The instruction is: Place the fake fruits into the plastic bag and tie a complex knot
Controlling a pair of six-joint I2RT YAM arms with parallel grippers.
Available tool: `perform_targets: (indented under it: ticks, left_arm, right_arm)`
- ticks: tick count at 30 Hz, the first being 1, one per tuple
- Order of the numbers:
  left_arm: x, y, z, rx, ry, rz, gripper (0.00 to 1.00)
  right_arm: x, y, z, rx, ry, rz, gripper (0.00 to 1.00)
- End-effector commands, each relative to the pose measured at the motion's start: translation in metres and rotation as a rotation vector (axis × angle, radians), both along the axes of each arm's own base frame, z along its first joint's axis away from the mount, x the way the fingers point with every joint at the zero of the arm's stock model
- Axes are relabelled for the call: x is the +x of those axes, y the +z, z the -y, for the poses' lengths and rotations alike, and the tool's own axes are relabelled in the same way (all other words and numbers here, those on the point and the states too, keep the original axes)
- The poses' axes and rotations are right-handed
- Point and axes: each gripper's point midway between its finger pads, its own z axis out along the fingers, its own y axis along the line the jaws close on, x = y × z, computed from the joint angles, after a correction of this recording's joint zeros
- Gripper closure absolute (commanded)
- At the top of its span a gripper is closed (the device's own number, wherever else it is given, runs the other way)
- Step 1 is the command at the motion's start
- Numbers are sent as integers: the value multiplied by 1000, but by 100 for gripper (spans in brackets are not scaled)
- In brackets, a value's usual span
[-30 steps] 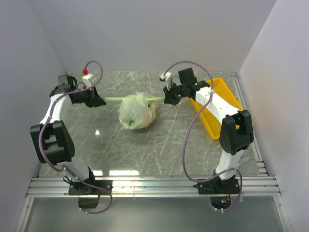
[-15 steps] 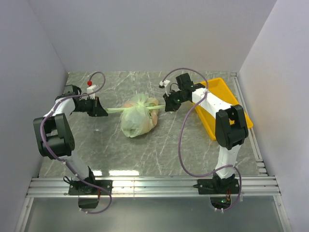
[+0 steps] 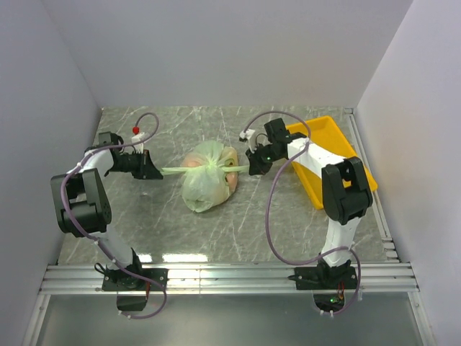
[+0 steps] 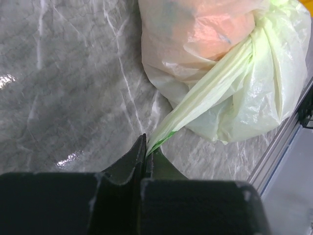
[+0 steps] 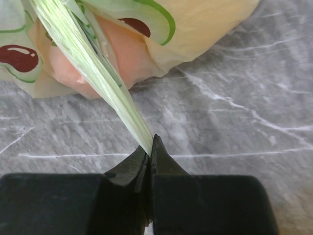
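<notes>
The pale-green plastic bag (image 3: 207, 176) lies on the marble table between both arms, bulging with fake fruits; an orange one (image 4: 210, 34) shows through the film, and pink-orange shapes (image 5: 127, 54) show in the right wrist view. Its handles are twisted into a knot (image 3: 211, 164) on top. My left gripper (image 3: 156, 173) is shut on the left handle tail (image 4: 205, 95), pulled taut. My right gripper (image 3: 253, 167) is shut on the right handle tail (image 5: 105, 81), also taut. The bag also fills the top of both wrist views (image 4: 274, 83) (image 5: 205, 24).
A yellow rectangular tray (image 3: 338, 155) sits at the right, under the right arm's forearm. White walls close in the back and sides. A metal rail (image 3: 230, 277) runs along the near edge.
Both grippers have come down and slightly nearer with the handle tails. The bag has shifted a little nearer and the tails are stretched tighter, drawing the knot in.
</notes>
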Motion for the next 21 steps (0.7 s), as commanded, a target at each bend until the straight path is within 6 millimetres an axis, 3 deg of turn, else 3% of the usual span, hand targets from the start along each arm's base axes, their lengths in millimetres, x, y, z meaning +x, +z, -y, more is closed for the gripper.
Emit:
perform_targets:
  ticks: [1,6,7,8,9,11,12,16,20,21]
  left_arm:
    - [36,-7,-105,357,184,98,99]
    - [28,7,-67,291,51,127,98]
    - [22,8,-61,280,37,118,94]
    - [20,10,-53,271,13,121,90]
    - [18,14,-48,266,4,129,79]
    - [14,19,-39,253,-4,130,70]
    - [13,23,-35,247,-11,138,62]
    - [15,58,-21,232,-13,207,40]
    - [31,114,-13,214,25,305,1]
    - [36,126,-13,211,38,333,1]
  right_arm:
    - [10,-11,156,-440,-303,-76,100]
    - [6,0,133,-391,-256,-81,100]
    - [3,1,124,-376,-240,-93,92]
    - [0,2,121,-369,-234,-103,75]
    - [-4,3,118,-364,-231,-116,64]
    - [-6,10,111,-352,-225,-96,46]
    - [-8,11,108,-343,-222,-93,41]
    - [-9,42,92,-251,-202,-58,35]
    - [-3,99,75,-116,-213,32,23]
    - [0,115,69,-60,-220,54,22]
